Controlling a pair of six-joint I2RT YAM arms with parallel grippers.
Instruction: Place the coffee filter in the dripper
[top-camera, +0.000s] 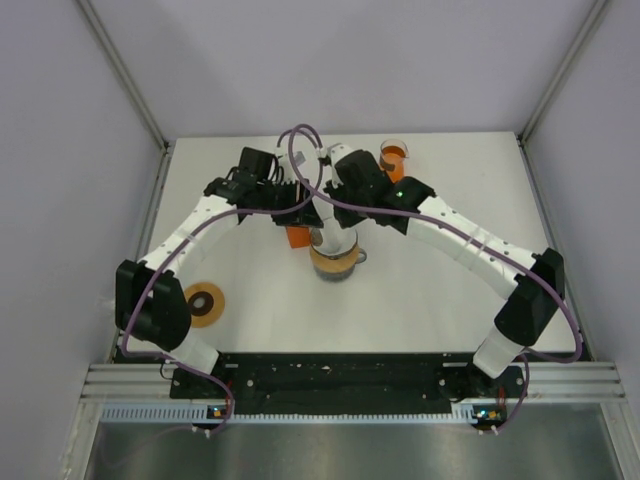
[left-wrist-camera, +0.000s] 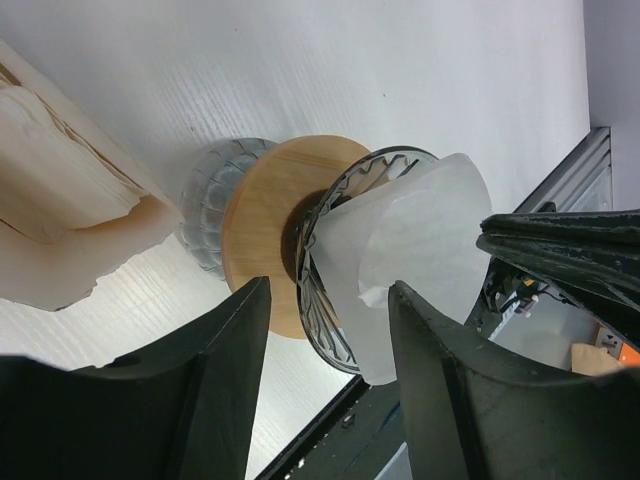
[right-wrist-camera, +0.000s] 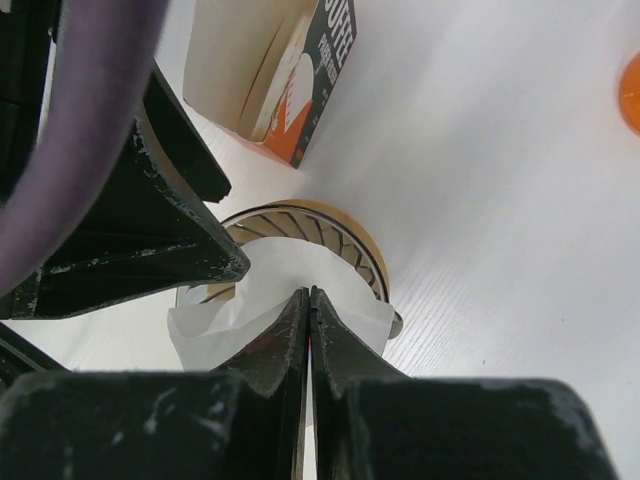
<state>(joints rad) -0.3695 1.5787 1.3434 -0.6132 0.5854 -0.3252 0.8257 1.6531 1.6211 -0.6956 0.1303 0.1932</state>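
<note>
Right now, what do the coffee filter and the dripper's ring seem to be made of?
Coffee filter: thin matte white paper, slightly translucent, softly creased. Dripper's ring: probably wood, tan and matte with faint grain; could be a wood-look finish.

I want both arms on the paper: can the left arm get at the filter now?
Probably yes. The left tool is open with the filter just ahead of it, nothing between; the right tool pinches another edge.
</note>
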